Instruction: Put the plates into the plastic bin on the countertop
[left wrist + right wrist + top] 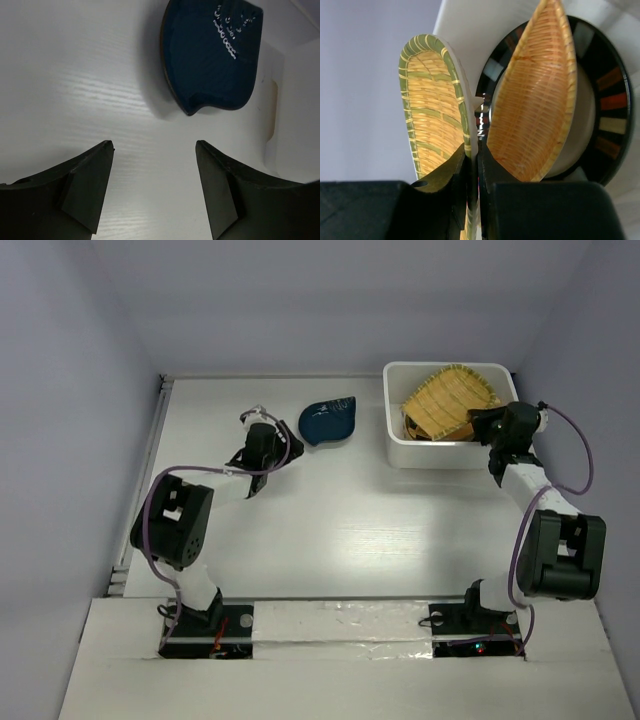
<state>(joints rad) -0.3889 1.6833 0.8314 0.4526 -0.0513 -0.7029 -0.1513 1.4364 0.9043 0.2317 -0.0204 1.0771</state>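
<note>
- The left tool (pixel 154 146) is released, its jaws standing apart with nothing between them.
- The navy leaf plate (pixel 210 55) lies flat on the surface (pixel 75 75) just ahead of the fingertips. It is offset toward the jaw on the right of the wrist view and touches neither jaw.
- The step in hand looks like picking up this plate. The tool should first line up so the plate's near notched edge sits between the jaws.
- It should come in low, one finger under the rim, since a shallow plate may skate on a smooth surface.
- The right tool (pixel 472 162) is clenched on the rim of the yellow-green ribbed plate (pixel 430 100), held on edge over the plastic bin (pixel 395 445).
- Just beyond that tool, the orange boat-shaped plate (pixel 535 100) and a striped-rim plate (pixel 610 100) already lean inside.
- Lowering the ribbed plate against them before letting go should keep it from tipping.
</note>
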